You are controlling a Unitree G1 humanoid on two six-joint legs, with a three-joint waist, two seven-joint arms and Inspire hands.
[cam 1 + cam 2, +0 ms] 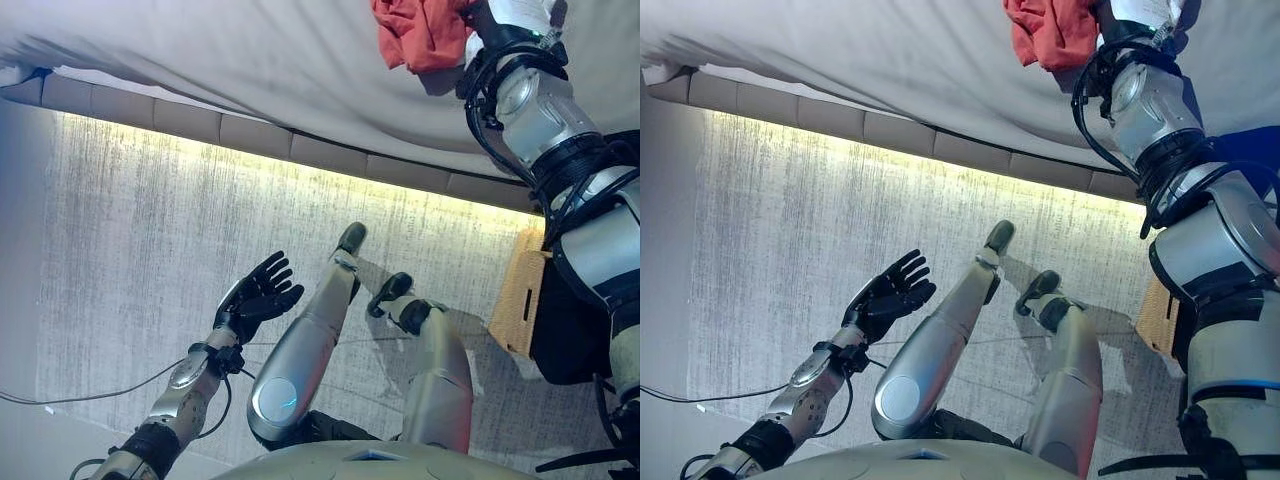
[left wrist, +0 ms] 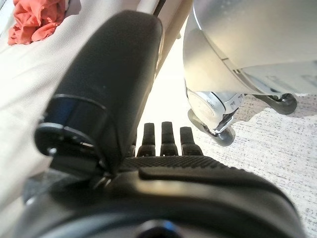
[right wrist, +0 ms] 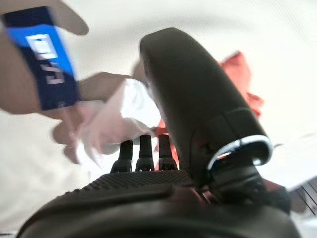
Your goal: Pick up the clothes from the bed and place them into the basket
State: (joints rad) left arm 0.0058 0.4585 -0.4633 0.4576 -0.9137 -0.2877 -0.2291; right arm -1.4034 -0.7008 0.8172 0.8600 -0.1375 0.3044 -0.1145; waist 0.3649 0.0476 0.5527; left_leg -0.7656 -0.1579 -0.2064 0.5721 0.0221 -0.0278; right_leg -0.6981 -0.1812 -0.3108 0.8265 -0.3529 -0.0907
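Note:
A red-orange garment [image 1: 420, 32] lies crumpled on the white bed sheet [image 1: 250, 60], at the far right. It also shows in the left wrist view [image 2: 30, 22]. My right arm reaches up onto the bed, and my right hand [image 3: 148, 196] is right beside the garment [image 3: 242, 87], fingers straight and holding nothing. My left hand [image 1: 258, 293] hangs open and empty over the floor, well short of the bed. The woven basket [image 1: 517, 290] stands on the floor to my right, partly hidden by my right arm.
A person's hand [image 3: 99, 87] with a blue band on its sleeve [image 3: 47, 59] holds a pale cloth [image 3: 114, 124] just past my right hand's fingers. The padded bed frame [image 1: 250, 135] runs along a lit strip above the grey carpet [image 1: 130, 260].

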